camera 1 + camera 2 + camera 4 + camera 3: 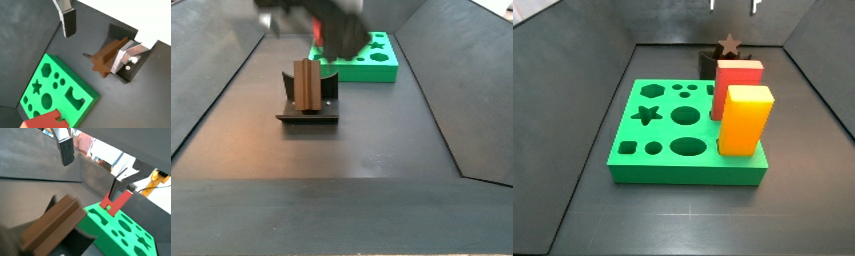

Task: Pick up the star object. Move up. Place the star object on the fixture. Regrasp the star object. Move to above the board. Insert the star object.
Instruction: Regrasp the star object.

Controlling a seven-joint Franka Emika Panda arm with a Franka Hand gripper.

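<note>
The star object (306,84) is leaning at a slant in the fixture (307,115) — propped there, I judge, so the gripper (100,37) can take it from a better angle for insertion. In both wrist views the silver fingers (68,20) are spread wide with nothing between them, hanging above the peg and apart from it. The green board (690,130) is lying well apart from the fixture, its star hole (647,114) open — the red block (738,84) and the yellow-orange block (746,121) are occupying other holes.
</note>
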